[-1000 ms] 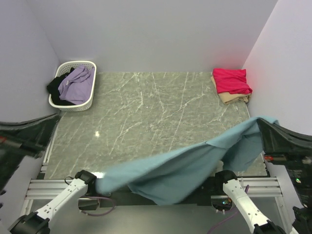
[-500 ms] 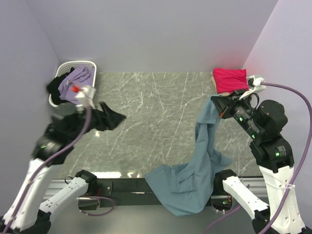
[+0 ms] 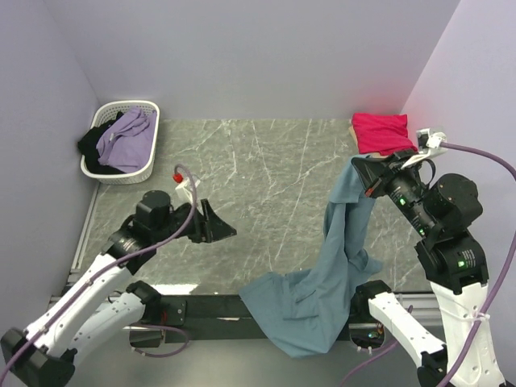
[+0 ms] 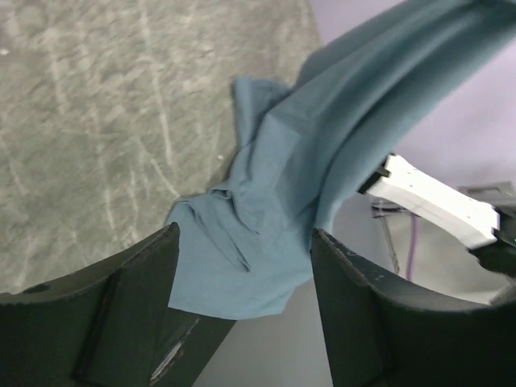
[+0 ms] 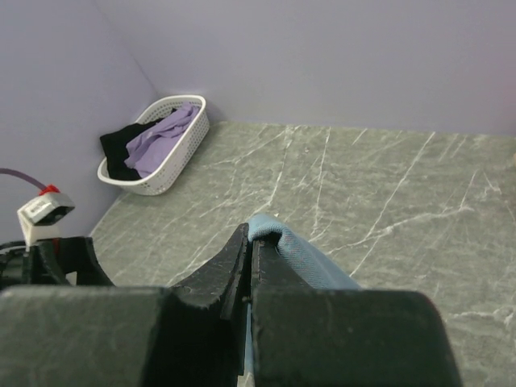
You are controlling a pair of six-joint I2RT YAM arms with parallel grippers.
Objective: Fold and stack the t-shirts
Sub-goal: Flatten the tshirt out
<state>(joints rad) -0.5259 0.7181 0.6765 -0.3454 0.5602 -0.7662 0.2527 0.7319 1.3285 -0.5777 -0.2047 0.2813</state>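
Note:
A dusty teal-blue t-shirt [image 3: 339,242] hangs in a long drape from my right gripper [image 3: 359,171], which is shut on its top edge [image 5: 266,227] high over the table's right side. The shirt's lower end lies crumpled over the table's near edge [image 3: 294,310]. A folded crimson-pink t-shirt [image 3: 381,131] sits at the far right corner, partly behind the right arm. My left gripper [image 3: 219,227] hovers open over the left-middle of the table, nothing between its fingers [image 4: 121,306]. It faces the teal-blue t-shirt [image 4: 282,185] from a distance.
A white slatted basket [image 3: 147,161] holding purple and black clothes stands at the far left corner; in the right wrist view the basket [image 5: 173,165] shows too. The marble table [image 3: 258,169] is walled at the back and both sides. The arm bases and a rail line the near edge.
My left gripper opened, then swung toward the table's left-middle. The shirt's free end dropped to the near edge. The right gripper lowered its end.

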